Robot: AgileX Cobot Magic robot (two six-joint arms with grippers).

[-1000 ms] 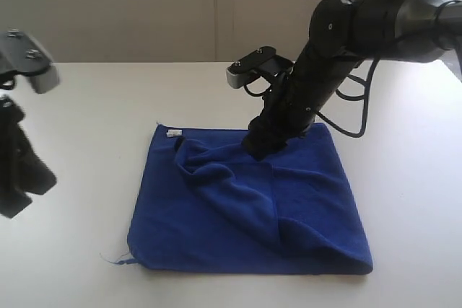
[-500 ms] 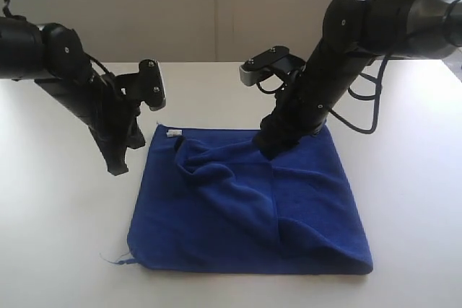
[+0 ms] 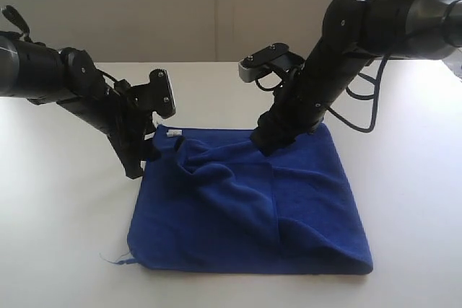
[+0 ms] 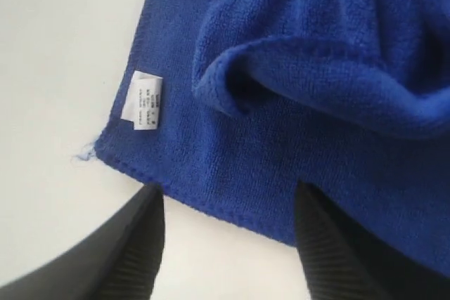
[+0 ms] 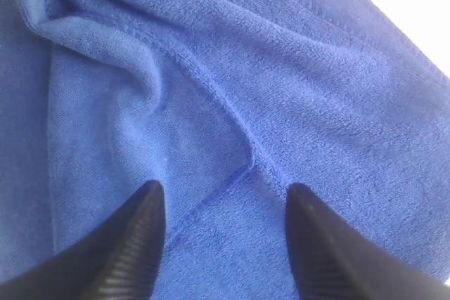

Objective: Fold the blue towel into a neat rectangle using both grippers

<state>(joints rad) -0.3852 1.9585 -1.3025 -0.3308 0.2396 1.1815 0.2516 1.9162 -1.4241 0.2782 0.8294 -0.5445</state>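
The blue towel (image 3: 253,207) lies on the white table (image 3: 65,236), partly folded, with a rumpled ridge running from its far left corner toward the near right. A small white tag (image 3: 174,133) (image 4: 143,101) marks the far left corner. My left gripper (image 3: 138,166) (image 4: 228,205) hovers open at the towel's left edge just below that corner; in the left wrist view its fingers straddle the hem (image 4: 232,212). My right gripper (image 3: 261,146) (image 5: 223,198) stands open over the towel's far middle, with a stitched corner (image 5: 247,163) of the folded layer between its tips and nothing held.
The white table extends on all sides of the towel. A pale wall (image 3: 180,5) stands behind it. A loose thread (image 3: 115,259) trails from the towel's near left corner. Black cables (image 3: 364,106) hang off the right arm.
The left arm has swung in from the left edge of the view to the towel's far left corner, and its gripper now stands open. The right arm has barely shifted.
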